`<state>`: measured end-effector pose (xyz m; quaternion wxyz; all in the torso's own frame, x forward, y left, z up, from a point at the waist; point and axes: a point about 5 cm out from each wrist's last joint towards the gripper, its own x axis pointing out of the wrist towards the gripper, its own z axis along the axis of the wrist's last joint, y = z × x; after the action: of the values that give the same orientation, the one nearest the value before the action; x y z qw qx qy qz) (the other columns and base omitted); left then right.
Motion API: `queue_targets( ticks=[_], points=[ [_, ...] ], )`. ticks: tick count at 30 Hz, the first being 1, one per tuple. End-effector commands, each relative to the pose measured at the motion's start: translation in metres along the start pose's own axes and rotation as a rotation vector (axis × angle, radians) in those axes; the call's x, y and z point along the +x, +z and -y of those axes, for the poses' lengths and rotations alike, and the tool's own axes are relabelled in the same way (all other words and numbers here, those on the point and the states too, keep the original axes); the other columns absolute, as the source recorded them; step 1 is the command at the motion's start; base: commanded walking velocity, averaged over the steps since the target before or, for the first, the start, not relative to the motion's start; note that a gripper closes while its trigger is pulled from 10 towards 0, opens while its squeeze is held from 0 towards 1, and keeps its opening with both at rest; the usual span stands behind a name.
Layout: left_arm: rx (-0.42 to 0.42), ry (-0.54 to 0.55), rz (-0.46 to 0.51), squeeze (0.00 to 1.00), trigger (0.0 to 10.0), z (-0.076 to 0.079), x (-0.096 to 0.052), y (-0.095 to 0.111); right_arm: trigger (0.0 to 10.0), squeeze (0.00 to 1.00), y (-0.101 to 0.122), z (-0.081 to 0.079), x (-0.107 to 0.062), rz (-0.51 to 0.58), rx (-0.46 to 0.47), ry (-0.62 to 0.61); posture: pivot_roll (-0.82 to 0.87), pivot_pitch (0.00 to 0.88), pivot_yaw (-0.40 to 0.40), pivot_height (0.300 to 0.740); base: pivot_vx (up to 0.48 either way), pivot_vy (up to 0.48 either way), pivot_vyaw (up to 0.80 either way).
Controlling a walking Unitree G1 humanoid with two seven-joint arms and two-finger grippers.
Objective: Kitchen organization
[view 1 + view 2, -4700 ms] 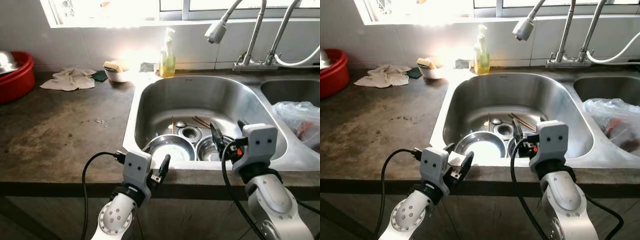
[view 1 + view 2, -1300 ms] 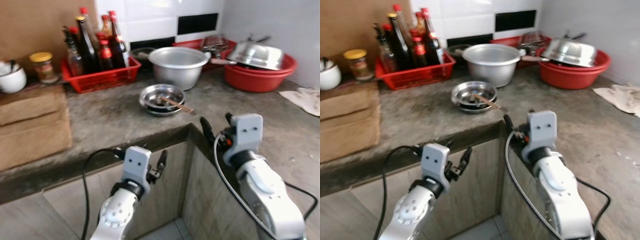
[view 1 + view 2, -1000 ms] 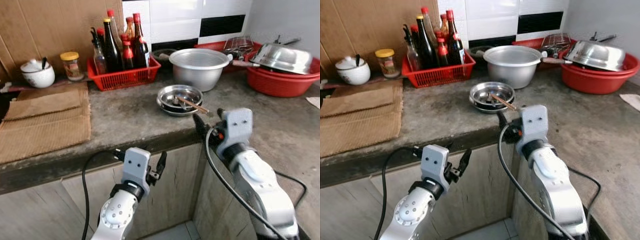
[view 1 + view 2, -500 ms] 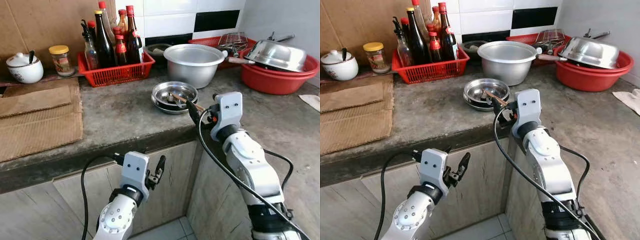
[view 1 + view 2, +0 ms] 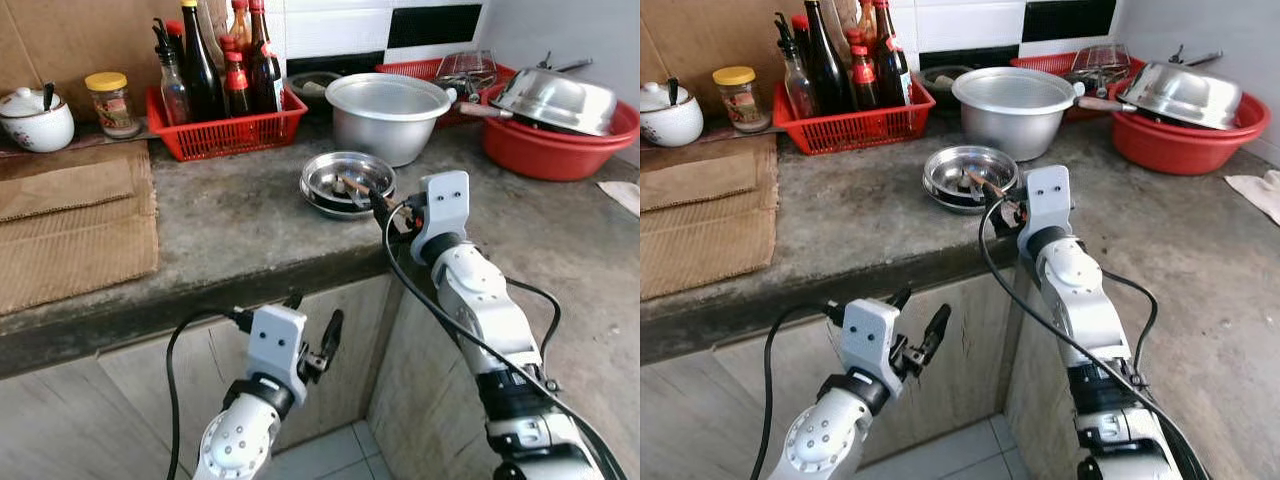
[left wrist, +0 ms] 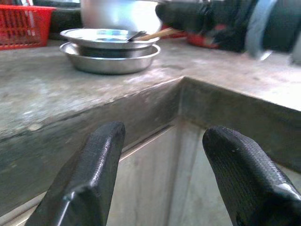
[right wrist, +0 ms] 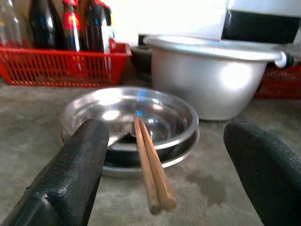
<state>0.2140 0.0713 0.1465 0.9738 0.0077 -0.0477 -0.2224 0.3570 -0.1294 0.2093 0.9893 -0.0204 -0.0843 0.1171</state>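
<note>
Two stacked steel dishes (image 5: 345,182) sit on the concrete counter near its inner corner, with a pair of wooden chopsticks (image 7: 150,174) resting in the upper one and sticking out over its rim. My right gripper (image 5: 385,212) is open just short of the dishes, at counter height. In the right wrist view the chopstick ends lie between its two fingers (image 7: 70,179), untouched. At about counter height, in front of the counter edge, my left gripper (image 5: 318,345) is open and empty. The left wrist view looks across at the dishes (image 6: 110,49).
Behind the dishes stands an aluminium pot (image 5: 387,115). A red basket of bottles (image 5: 225,120) is to its left, with a jar (image 5: 108,100) and a white lidded pot (image 5: 35,118) beyond. A red basin with a steel lid (image 5: 560,130) sits right. Brown mats (image 5: 70,230) cover the left counter.
The camera has swung from the sink to this counter corner. My right gripper has reached forward and now sits close to the steel dishes. The left arm stays low.
</note>
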Motion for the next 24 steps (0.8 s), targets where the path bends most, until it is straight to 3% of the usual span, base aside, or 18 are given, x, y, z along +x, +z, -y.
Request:
queue_targets(
  ticks=[1,24],
  points=[
    [-0.006,-0.006,0.035,0.0,10.0,0.0021,-0.0002,0.0071,10.0,0.0,0.0028,0.0009,0.0031,0.013,0.006,-0.01,0.13,0.092,-0.083,0.74,0.0,0.0,0.0],
    [0.001,-0.009,0.066,0.0,10.0,-0.0001,0.0015,0.0112,10.0,0.0,-0.003,-0.0032,0.0123,0.012,0.031,-0.007,0.13,0.086,-0.086,0.74,0.0,0.0,0.0]
  ],
)
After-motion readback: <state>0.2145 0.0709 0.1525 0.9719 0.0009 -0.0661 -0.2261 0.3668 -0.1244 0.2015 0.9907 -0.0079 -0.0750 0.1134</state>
